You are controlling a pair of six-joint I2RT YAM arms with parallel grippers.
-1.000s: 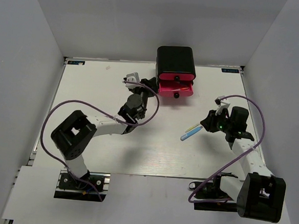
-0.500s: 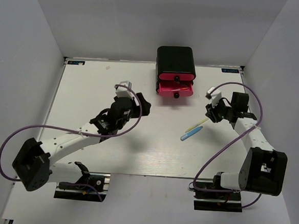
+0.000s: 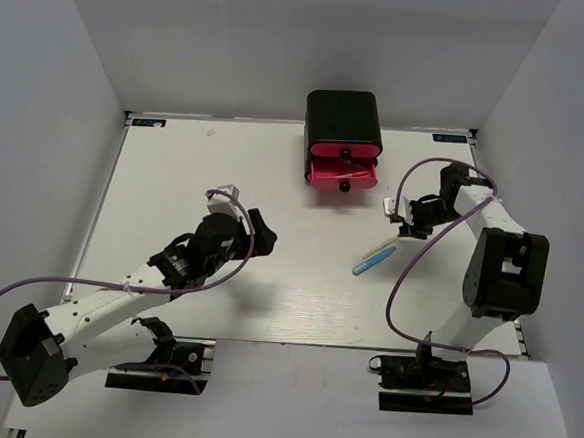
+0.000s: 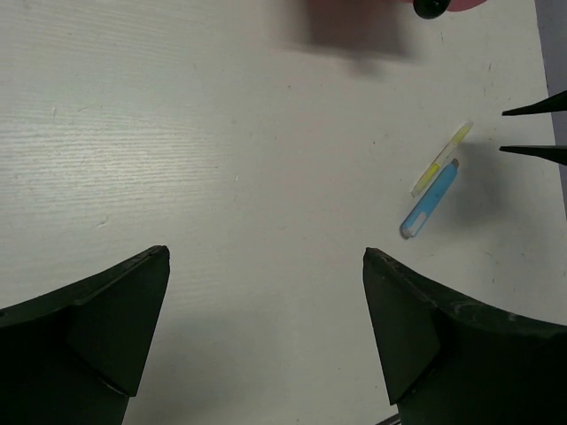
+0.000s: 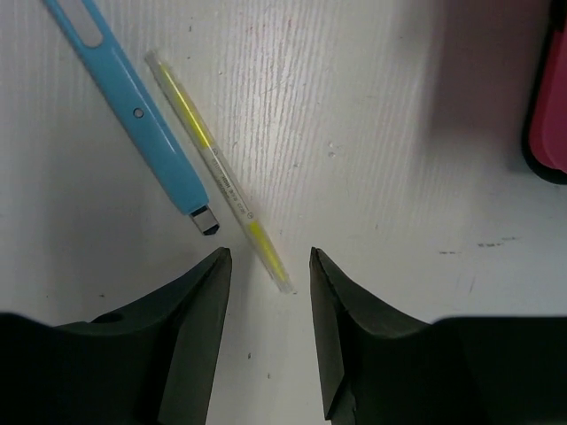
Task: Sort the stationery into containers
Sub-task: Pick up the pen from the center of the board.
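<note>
Now the right tool (image 5: 267, 257) has reached the yellow pen (image 5: 217, 173).

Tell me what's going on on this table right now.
Stationery is being sorted into a black drawer box at the far edge, where one pink drawer stands pulled out. The right tool is open and hovers right over one end of a yellow pen, which lies beside a light-blue box cutter on the table. Neither is gripped yet. The left tool is open and empty above bare table.
</note>
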